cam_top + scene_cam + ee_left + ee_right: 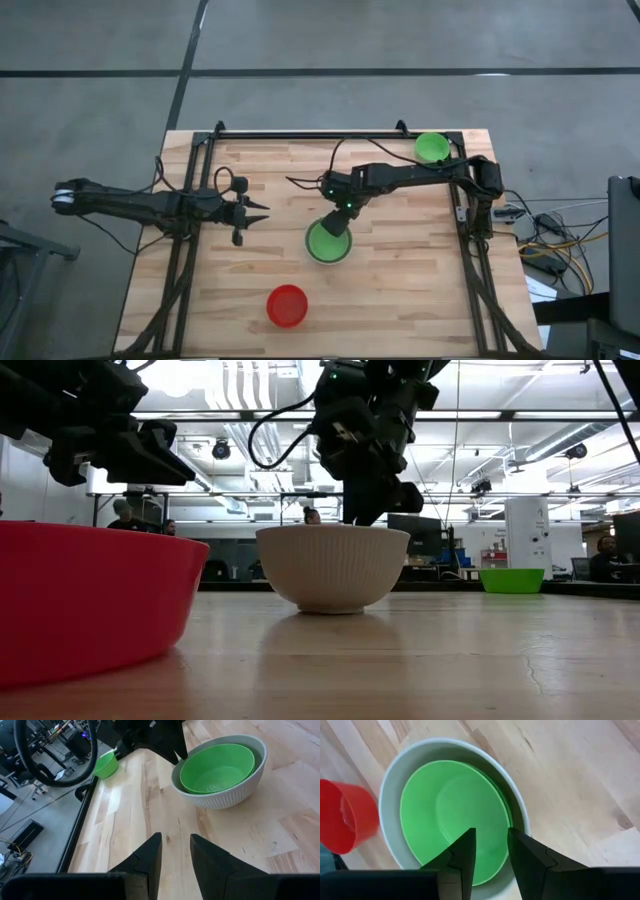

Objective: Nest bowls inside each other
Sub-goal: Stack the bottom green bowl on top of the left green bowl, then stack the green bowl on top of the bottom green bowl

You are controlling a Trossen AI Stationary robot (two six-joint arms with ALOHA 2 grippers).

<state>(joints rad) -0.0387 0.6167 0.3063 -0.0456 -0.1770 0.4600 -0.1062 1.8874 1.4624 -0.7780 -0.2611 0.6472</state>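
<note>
An off-white ribbed bowl point(328, 243) stands on its base at the table's middle, with a green bowl point(450, 815) nested inside it; whether one green bowl or two lie there I cannot tell. My right gripper point(491, 831) hangs open just above the green bowl, pointing steeply down, nothing between its fingers. A red bowl point(287, 305) stands near the front edge. Another green bowl point(432, 148) stands at the far right. My left gripper point(262, 213) waits open, left of the nested bowls, above the table.
Black metal frames point(190, 190) run along the table's left and right sides. Bare wood lies between the red bowl and the nested bowls. People and desks show in the room beyond the far edge.
</note>
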